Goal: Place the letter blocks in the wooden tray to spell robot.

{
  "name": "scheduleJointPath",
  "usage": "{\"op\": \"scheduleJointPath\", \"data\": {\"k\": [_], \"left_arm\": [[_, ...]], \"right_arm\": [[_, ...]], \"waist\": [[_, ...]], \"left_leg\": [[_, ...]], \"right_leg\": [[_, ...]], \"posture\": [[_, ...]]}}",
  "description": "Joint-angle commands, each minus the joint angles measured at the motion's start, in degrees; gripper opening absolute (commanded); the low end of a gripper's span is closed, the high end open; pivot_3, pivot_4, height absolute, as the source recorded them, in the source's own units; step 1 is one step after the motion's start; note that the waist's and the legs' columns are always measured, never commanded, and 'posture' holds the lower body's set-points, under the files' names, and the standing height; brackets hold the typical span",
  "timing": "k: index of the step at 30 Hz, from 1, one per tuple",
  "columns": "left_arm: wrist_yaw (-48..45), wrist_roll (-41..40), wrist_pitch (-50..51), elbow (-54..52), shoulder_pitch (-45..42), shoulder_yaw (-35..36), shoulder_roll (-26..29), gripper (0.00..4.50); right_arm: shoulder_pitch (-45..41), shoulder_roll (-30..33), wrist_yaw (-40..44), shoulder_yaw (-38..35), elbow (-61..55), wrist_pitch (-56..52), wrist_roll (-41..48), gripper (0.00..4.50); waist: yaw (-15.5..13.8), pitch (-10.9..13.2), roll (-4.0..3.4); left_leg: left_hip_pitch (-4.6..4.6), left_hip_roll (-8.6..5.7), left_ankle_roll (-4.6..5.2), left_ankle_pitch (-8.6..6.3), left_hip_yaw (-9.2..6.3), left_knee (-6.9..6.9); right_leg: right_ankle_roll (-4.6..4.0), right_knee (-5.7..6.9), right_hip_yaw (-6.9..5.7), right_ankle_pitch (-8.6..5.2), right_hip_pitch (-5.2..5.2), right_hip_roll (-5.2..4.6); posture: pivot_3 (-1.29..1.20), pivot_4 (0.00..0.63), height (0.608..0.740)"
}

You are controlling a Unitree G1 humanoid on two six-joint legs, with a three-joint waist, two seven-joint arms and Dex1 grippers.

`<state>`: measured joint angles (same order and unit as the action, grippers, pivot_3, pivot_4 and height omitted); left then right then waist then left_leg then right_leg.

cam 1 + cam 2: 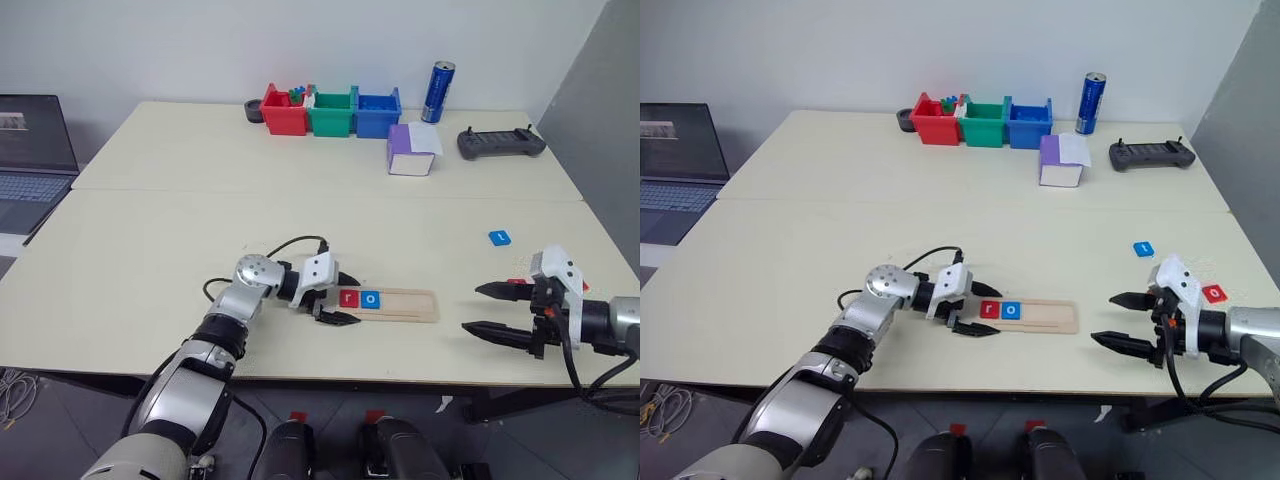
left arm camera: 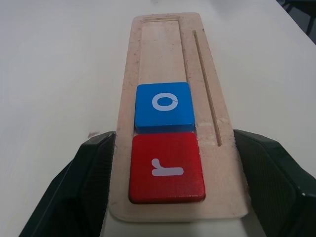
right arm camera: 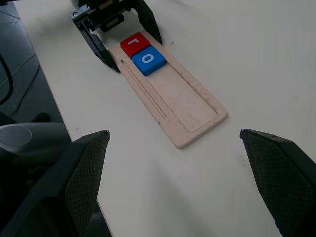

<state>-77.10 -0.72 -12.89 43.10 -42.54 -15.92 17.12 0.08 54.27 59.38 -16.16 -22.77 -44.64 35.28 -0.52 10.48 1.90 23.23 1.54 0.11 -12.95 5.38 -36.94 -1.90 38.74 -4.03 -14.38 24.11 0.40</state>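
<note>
My left end effector was clamped across the near end of the long, pale wooden tray, one black finger pressed to each long edge. Between those fingers, in the tray's end slot, lay the red rounded-square tile with a white "r". Touching it in the next slot was the blue rounded-square tile with a white "o". The other slots of the tray were bare wood.

My right end effector hovered beyond the tray's far end, well apart from it. Its fingers were spread wide and held nothing. Just past that end effector, farther from the tray, a red tile lay on the cream counter; I could not read its letter. A small blue tile lay on the counter behind the tray's far end, its letter too small to tell.

Far behind the tray, at the counter's back edge, stood a red plastic bin, a green plastic bin and a blue plastic bin in a row. A tall blue can stood beside them.
</note>
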Motion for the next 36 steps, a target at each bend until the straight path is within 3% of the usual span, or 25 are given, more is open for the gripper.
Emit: {"op": "scheduleJointPath", "data": {"k": [1, 32, 34, 36], "left_arm": [[1.46, 1.09, 0.18, 0.31, -1.28, -0.86, -1.21, 3.38], [5.03, 1.40, 9.17, -10.01, 2.71, -2.80, -1.20, 3.38], [5.27, 1.28, 9.21, -9.96, 2.64, -2.66, -1.31, 4.10], [4.89, 0.97, 9.52, -9.95, 2.50, -2.62, -1.31, 4.44]], "right_arm": [[0.85, -0.06, -1.03, -2.77, -2.16, 0.26, 1.39, 4.50], [-1.47, -0.08, -1.58, 0.10, 0.09, 1.44, 1.30, 4.50], [-1.28, -0.08, -1.55, -0.07, 0.28, 1.53, 1.24, 4.50], [-1.32, -0.12, -1.55, -0.13, 0.42, 1.53, 1.28, 4.50]], "waist": [[0.03, 0.01, 0.01], [0.08, 0.01, 0.02], [0.08, 0.01, 0.02], [0.09, 0.01, 0.02]], "left_leg": [[0.01, 0.00, 0.00, 0.00, -0.02, -0.01], [0.19, -0.01, 0.01, -0.01, -0.27, -0.03], [0.20, -0.01, 0.02, -0.01, -0.27, -0.03], [0.20, -0.01, 0.01, -0.01, -0.27, -0.03]], "right_leg": [[0.01, -0.02, -0.01, 0.00, 0.00, 0.00], [0.10, -0.20, -0.20, 0.05, 0.00, 0.02], [0.10, -0.20, -0.20, 0.05, 0.00, 0.02], [0.10, -0.20, -0.20, 0.05, 0.00, 0.02]], "posture": [[0.00, 0.150, 0.740], [0.00, 0.150, 0.740], [0.00, 0.150, 0.740], [0.00, 0.150, 0.740]]}}
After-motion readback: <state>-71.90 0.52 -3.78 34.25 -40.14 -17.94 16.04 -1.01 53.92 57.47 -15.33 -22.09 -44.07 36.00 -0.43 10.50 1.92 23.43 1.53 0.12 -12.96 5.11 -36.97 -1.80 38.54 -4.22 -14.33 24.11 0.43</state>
